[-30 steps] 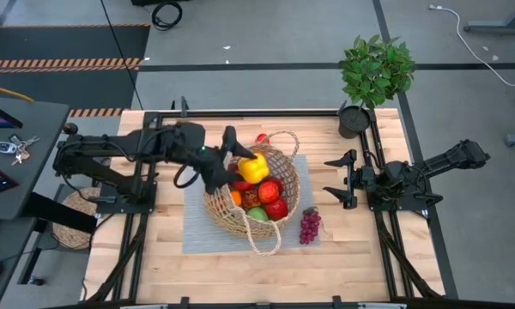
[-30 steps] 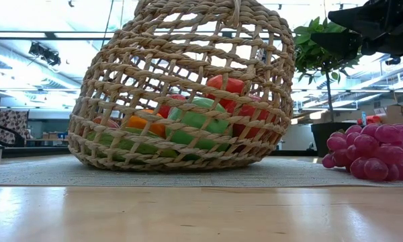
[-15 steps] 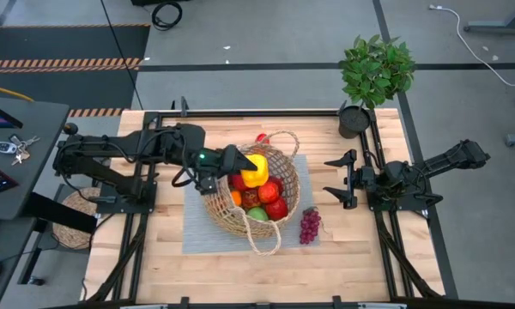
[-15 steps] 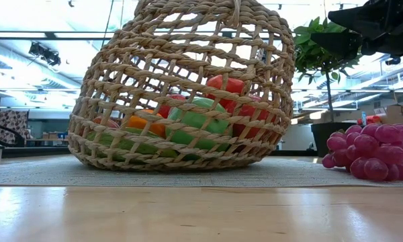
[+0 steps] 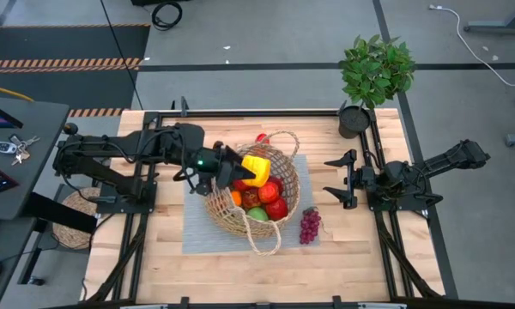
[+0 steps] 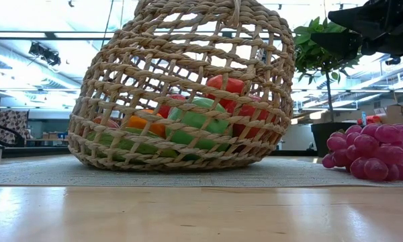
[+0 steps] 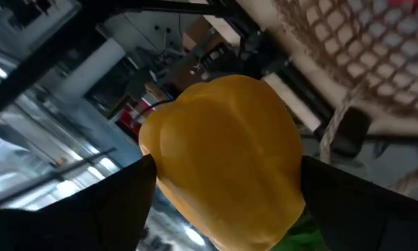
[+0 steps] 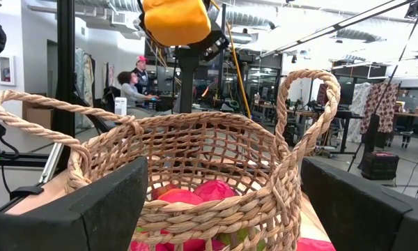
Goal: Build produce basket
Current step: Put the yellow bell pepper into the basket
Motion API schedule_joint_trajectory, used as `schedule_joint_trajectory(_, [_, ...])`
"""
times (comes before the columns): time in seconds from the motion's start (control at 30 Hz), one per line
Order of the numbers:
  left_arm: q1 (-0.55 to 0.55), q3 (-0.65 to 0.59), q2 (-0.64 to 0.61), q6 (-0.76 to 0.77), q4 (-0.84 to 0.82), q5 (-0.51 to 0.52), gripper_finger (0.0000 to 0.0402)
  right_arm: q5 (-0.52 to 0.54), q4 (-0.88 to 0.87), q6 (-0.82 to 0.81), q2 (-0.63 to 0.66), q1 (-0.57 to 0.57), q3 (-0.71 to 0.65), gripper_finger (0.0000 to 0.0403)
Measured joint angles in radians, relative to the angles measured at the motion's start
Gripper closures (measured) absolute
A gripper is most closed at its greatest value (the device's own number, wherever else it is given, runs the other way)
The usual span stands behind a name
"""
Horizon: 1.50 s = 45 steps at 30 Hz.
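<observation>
The tan wicker basket (image 5: 256, 199) stands on a grey mat (image 5: 199, 230) at the table's middle. It holds red, orange and green produce (image 5: 269, 199), which also shows through the weave in the low view (image 6: 198, 121). My left gripper (image 5: 243, 169) is shut on a yellow pepper (image 5: 256, 169) above the basket's middle. In the right wrist view the pepper (image 8: 175, 19) hangs above the basket (image 8: 195, 160). Purple grapes (image 5: 310, 225) lie on the table right of the basket. My right gripper (image 5: 333, 179) is open and empty, right of the basket. My left gripper pinches the yellow pepper by two opposite sides (image 7: 160, 174) between its two fingers (image 7: 122, 206). The fingers come about level from the table's left. The pepper is lifted clear, above the basket's rim and the produce inside.
A potted green plant (image 5: 373, 73) stands at the far right corner. A small red piece (image 5: 261, 136) lies by the basket's far rim. A flat round woven mat (image 5: 69, 219) lies beside the table's left edge. Bare wood shows along the near edge.
My left gripper has turned about its wrist, keeping hold of the yellow pepper, which stays above the basket's middle. The basket and the grapes have not moved.
</observation>
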<state>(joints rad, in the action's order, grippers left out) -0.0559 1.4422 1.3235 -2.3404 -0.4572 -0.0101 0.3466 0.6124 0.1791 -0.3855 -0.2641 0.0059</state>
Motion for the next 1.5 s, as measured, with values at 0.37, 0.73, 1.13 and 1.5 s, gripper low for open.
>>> schedule_joint_trajectory(0.37, [0.0,0.0,-0.001,-0.022,0.003,0.002,0.0058,0.0,0.0,0.0,0.0,0.0,0.0,0.0023])
schedule_joint_trajectory(0.73, [0.058,0.0,-0.001,0.812,0.002,-0.041,0.0058,0.0,0.0,0.0,0.0,0.0,0.0,0.0023])
schedule_joint_trajectory(1.13, [0.105,0.0,-0.001,2.173,0.026,-0.045,0.0058,0.0,0.0,0.0,0.0,0.0,0.0,0.0023])
schedule_joint_trajectory(1.5, [0.128,0.001,0.006,2.792,0.077,0.007,0.0058,0.0,0.0,0.0,0.0,0.0,0.0,0.0023])
